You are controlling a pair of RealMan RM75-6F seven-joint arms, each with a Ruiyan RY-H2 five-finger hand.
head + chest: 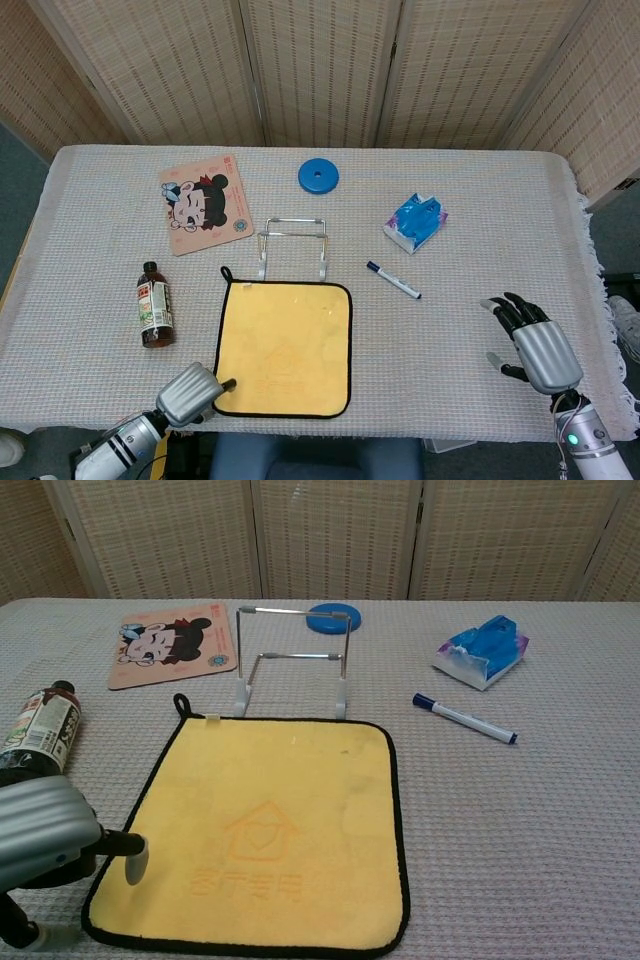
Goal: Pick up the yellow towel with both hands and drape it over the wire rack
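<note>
The yellow towel [284,346] [262,831], edged in black, lies flat at the table's near middle. Just behind its far edge stands the wire rack [292,244] [293,667], bare. My left hand [190,394] [45,847] rests at the towel's near-left corner, a fingertip [134,861] over the towel's left edge, holding nothing. My right hand [534,338], fingers spread and empty, is far to the right of the towel, near the table's right edge; the chest view does not show it.
A brown bottle [154,304] [34,736] lies left of the towel, close to my left hand. A blue marker [393,281] lies right of the rack. A blue tissue pack [415,221], a blue disc [318,176] and a cartoon mat [205,203] sit farther back.
</note>
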